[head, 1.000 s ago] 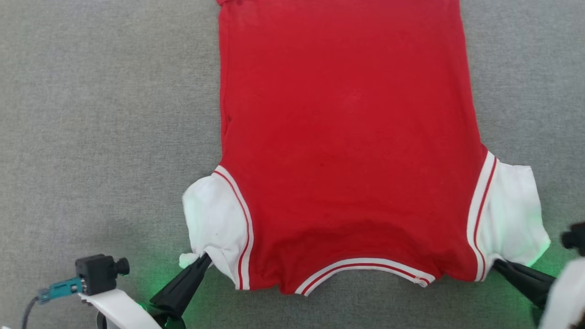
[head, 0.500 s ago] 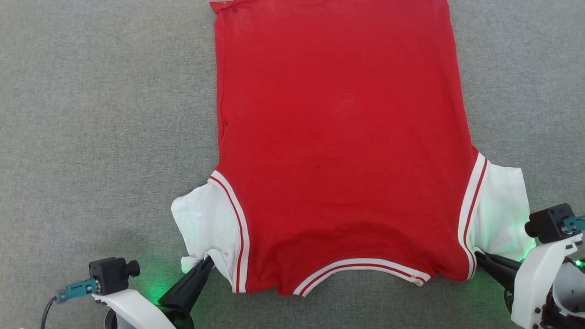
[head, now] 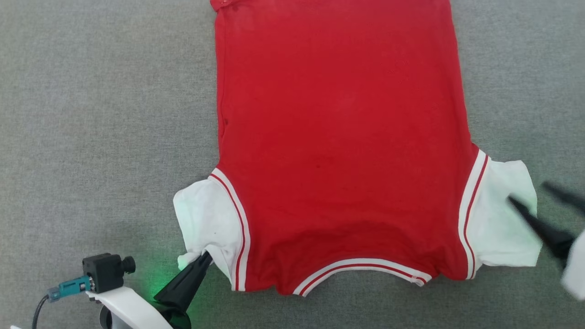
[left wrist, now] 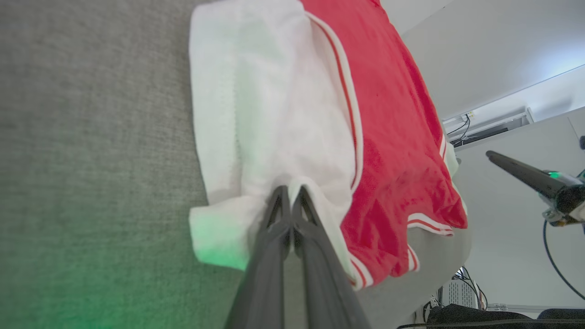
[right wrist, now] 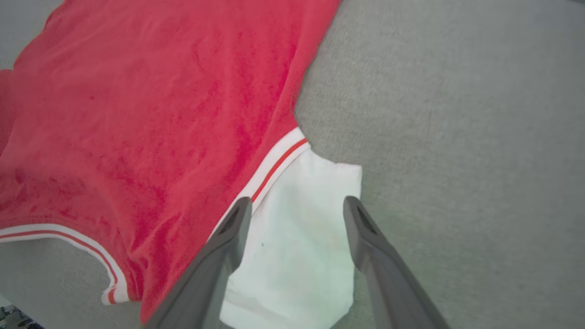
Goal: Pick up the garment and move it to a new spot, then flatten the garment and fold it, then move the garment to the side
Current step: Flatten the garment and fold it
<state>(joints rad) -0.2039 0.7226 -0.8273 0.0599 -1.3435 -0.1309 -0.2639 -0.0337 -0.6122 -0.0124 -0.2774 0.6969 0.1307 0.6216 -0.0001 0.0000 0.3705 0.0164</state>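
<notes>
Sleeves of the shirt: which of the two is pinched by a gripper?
The sleeve on the robot's left: the left gripper is shut on its bunched corner. The right sleeve lies flat, ungripped, below the open right gripper.

- Bright, even light is leaving hardly any shadows.
- A green glow is spilling onto the gray surface (head: 91, 137) beside the left gripper (head: 206, 257).
- The right gripper (head: 529, 193) is blurring.
</notes>
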